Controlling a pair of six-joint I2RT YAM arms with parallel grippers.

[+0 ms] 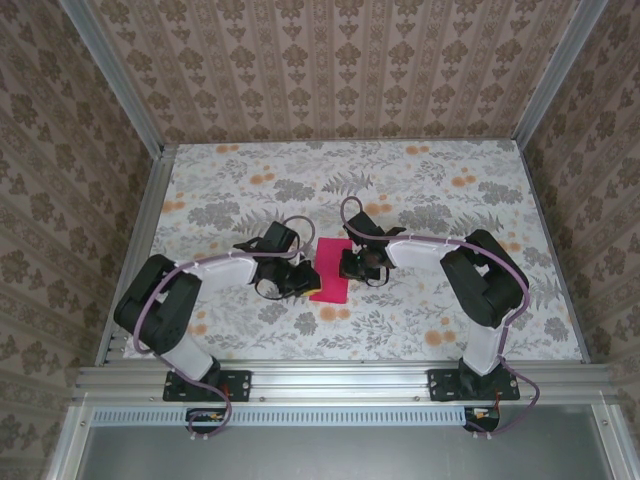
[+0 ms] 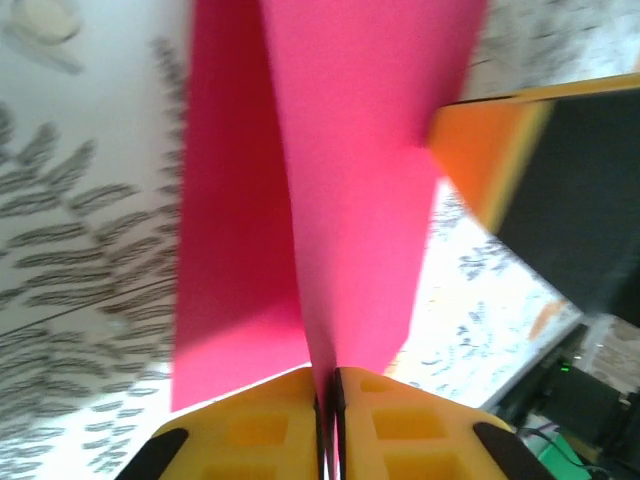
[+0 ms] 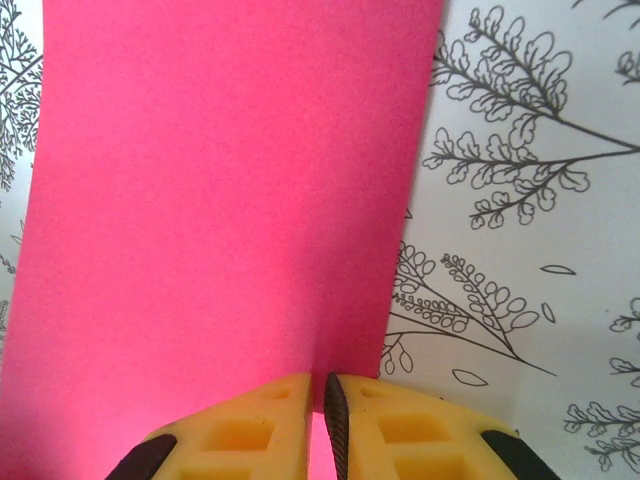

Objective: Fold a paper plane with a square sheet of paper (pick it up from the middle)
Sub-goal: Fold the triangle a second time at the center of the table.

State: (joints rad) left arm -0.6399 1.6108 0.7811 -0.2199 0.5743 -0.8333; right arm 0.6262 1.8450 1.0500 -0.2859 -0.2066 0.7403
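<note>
Floral tablecloth [image 1: 400,170], left claw [image 2: 327,385] and right claw [image 3: 318,388] both clamped on pink sheet [image 3: 220,200], apparently folded

Both arms bend inward, wrists low. The left gripper [image 2: 327,372] and right gripper [image 3: 318,378] each pinch the paper [image 3: 220,200], jaws apparently pressed together.

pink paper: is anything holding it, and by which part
Both grippers hold the pink paper: the left gripper pinches its left side, the right gripper its right side.
</note>
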